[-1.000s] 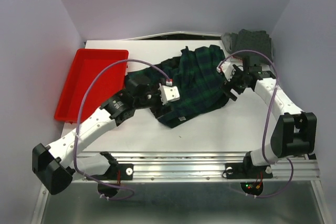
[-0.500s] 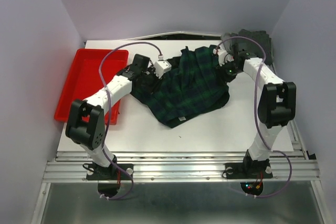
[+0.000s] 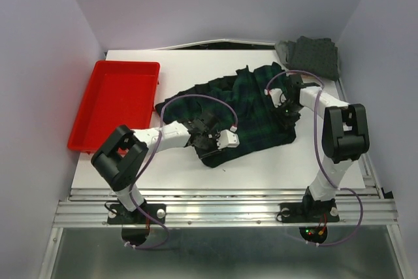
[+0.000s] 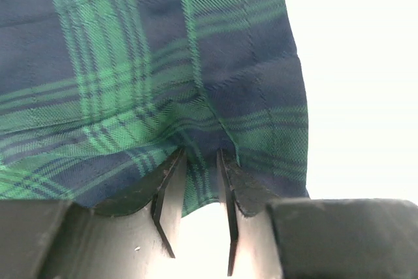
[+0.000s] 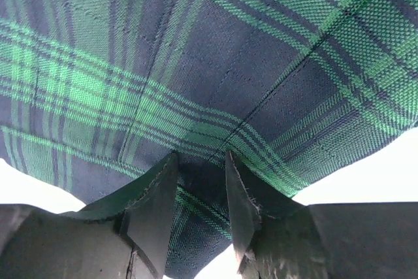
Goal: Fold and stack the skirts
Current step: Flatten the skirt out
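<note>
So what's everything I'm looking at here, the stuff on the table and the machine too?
plaid skirt: one, dark green and navy, spread over the middle of the table
dotted skirt: one, dark charcoal, folded at the far right corner
grey cloth: one edge showing, lighter grey, at the dotted skirt's left side
tray: one, red, on the table's left side
table: one, white, under it all
cables: two, purple, one looping along each arm
left arm: one, white with black joints, bolted at the near edge
right arm: one, same colours, bolted beside it
left fingers: one pair, black, part open on the plaid skirt
right fingers: one pair, black, part open on the plaid skirt
</note>
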`<move>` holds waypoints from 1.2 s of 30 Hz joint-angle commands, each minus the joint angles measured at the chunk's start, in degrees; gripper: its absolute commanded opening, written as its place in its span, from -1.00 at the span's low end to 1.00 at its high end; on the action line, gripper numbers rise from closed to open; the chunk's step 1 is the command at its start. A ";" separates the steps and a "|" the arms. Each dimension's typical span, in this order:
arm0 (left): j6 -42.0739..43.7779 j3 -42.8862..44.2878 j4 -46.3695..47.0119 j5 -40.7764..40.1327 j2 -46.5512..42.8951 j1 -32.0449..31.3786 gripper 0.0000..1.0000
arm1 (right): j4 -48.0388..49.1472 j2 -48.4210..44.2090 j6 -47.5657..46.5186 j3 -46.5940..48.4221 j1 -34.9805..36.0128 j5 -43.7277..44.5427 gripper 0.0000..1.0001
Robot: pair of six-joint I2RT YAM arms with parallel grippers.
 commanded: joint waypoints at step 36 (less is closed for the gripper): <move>-6.90 3.97 -8.42 2.98 -9.60 -8.80 0.75 | -8.76 -5.40 -5.30 -0.55 -3.63 2.94 -0.06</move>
